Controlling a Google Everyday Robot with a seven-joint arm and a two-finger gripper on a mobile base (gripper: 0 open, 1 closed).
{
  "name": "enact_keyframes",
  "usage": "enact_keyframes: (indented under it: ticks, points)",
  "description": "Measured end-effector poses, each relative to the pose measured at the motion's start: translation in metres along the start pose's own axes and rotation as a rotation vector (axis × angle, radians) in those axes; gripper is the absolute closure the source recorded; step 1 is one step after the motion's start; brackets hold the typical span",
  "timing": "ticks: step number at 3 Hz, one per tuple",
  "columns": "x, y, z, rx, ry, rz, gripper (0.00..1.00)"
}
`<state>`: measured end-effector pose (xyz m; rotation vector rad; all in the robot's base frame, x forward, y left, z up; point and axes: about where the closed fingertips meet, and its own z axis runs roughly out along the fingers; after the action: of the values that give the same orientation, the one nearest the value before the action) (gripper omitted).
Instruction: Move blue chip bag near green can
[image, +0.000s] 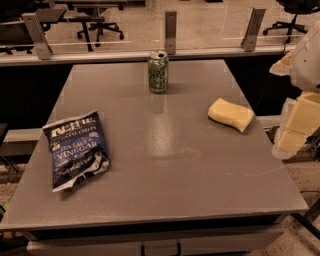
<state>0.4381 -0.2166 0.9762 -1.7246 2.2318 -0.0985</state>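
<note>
On the grey table (165, 170), the gripper (294, 127) at the right edge (open) should pinch the blue chip bag (75, 150) by an edge, then slide it toward the green can (158, 73).

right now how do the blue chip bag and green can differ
The blue chip bag lies flat at left; the green can stands upright. The bag is bigger and crinkled, the can smooth. Both sit on the table; gripper jaws hover off its right edge.
</note>
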Motion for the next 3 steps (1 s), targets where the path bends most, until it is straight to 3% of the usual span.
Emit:
enact_keyframes:
  ticks: [1,3]
  points:
    - [0.0,0.0,0.0,0.0,0.0,0.0,0.0]
    - [-0.081,0.02,0.028,-0.075,-0.058,-0.038,0.0]
